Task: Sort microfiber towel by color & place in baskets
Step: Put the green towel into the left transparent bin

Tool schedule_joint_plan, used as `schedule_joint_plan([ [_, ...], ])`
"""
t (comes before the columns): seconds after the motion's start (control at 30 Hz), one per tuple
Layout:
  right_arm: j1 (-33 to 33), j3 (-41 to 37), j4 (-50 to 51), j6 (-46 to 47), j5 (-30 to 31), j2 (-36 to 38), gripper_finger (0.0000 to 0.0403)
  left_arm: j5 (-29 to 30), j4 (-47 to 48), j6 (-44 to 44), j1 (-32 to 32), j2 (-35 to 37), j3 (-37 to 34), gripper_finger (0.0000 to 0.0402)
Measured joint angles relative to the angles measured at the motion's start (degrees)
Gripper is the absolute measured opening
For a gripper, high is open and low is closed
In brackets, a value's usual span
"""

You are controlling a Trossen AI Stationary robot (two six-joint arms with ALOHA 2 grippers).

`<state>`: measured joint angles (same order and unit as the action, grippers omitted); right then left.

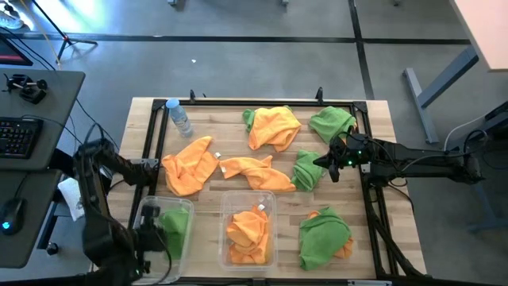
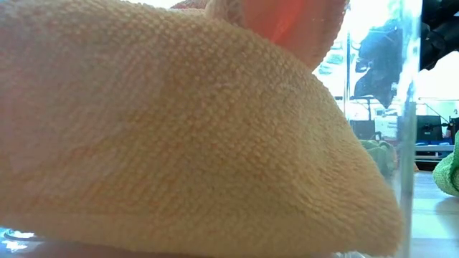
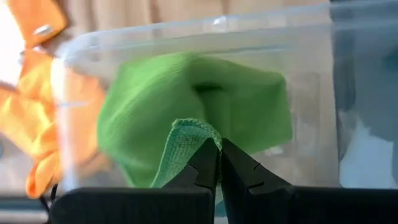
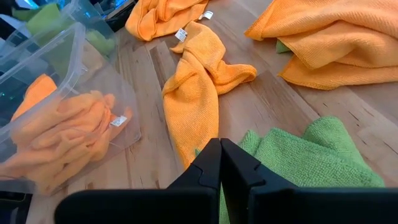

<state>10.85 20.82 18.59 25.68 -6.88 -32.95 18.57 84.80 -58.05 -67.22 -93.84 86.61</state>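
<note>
The left gripper (image 1: 151, 232) sits at the near-left of the table (image 1: 208, 119), above the left basket (image 1: 184, 208). Its wrist view shows the fingers (image 3: 205, 168) pressed together, pinching the edge of a green towel (image 3: 193, 112) that lies inside that basket; the high view shows only the green cloth under the arm, not the pinch.

The right gripper (image 1: 332, 163) hovers at the right-centre of the table, over a second green towel (image 1: 305, 169). Its wrist view shows the fingers (image 4: 208, 168) together with nothing between them, the green cloth just beneath.

The centre basket (image 1: 270, 199) holds orange towels (image 1: 248, 229). The low view is almost filled by one orange cloth (image 2: 179, 129) seen through a clear wall, a detail that no other view gives.

Only the high view shows the full spread of loose cloths: an orange towel at left-centre (image 1: 190, 165), a twisted orange one in the middle (image 1: 255, 171), an orange one at far centre (image 1: 274, 127), a green one at far right (image 1: 332, 123), and a green one over orange at near right (image 1: 324, 237). A water bottle (image 1: 179, 117) lies at the far left.
</note>
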Motion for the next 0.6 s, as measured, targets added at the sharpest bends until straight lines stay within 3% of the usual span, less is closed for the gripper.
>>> schedule_joint_plan([
  [0.13,0.0,0.0,0.0,0.0,0.0,0.0,0.0,-0.4,-5.5,1.8,-0.5,-0.9,-2.2,0.0],
  [0.43,0.0,0.0,0.0,0.0,0.5,0.0,0.0,0.1,-20.5,-2.4,-0.4,7.6,-18.9,0.0],
  [0.6,0.0,0.0,0.0,0.2,0.9,0.0,0.0,-0.4,-25.1,-7.4,0.8,9.6,-24.5,0.0],
])
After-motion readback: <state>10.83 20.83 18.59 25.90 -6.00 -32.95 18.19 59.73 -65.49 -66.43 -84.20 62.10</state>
